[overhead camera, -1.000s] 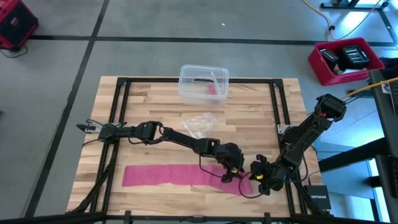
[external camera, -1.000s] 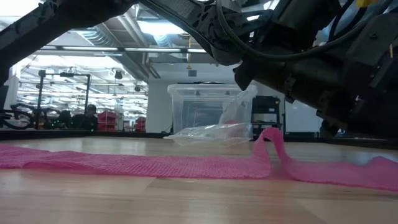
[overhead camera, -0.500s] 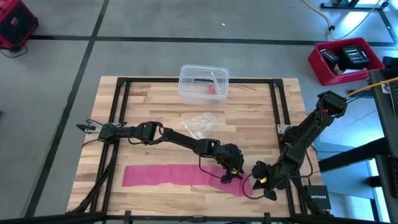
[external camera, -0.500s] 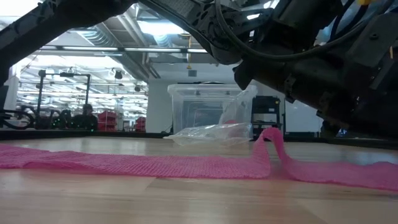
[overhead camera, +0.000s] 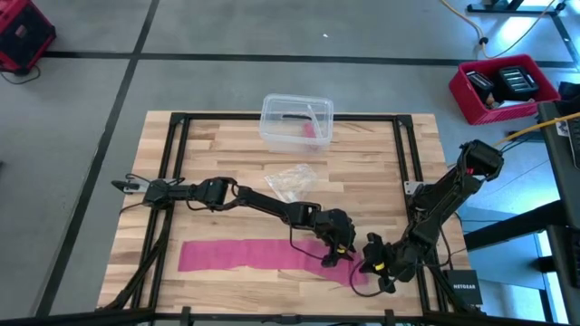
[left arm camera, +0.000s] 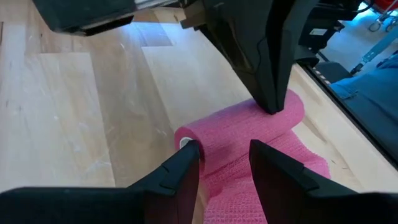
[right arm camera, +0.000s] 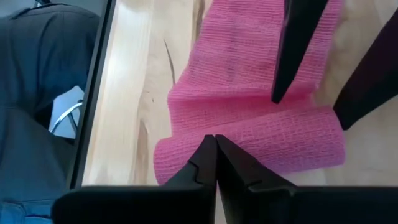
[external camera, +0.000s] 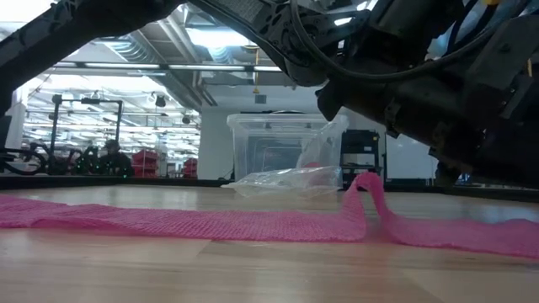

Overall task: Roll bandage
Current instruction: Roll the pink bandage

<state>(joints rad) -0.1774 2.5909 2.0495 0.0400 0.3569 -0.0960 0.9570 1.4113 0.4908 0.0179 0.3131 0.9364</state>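
Observation:
The pink bandage (overhead camera: 245, 254) lies flat along the table's near side. Its right end is wound into a short roll (left arm camera: 242, 124) that rests on the strip. In the low view the strip rises in a hump (external camera: 364, 189) under the arms. My left gripper (left arm camera: 224, 152) stands open at the roll's left side, over the flat strip. My right gripper (right arm camera: 214, 144) is shut, and its tip meets the roll from the right. My left gripper comes slanting down from the table's left, and its two fingertips (left arm camera: 189, 150) stand against the roll's long side, one beside the roll's end (left arm camera: 185, 143). The strip runs on between and under the fingers. Nothing is pinched between them. My right gripper sets its shut fingertips (left arm camera: 273, 102) on the roll's curved side (right arm camera: 233, 146), toward one end. It comes slanting down from the table's right, across from the left fingers. The roll lies on the strip on the table.
A clear plastic box (overhead camera: 296, 120) stands at the table's far edge, and a crumpled clear wrapper (overhead camera: 292, 181) lies in the middle. Black frame rails (overhead camera: 172, 181) run along the table's left and right sides. A red bin (overhead camera: 503, 86) sits on the floor beyond the right edge.
My right gripper has swung slightly toward the near right corner and come back to the roll, tipping a little, still shut. The bandage lies as before.

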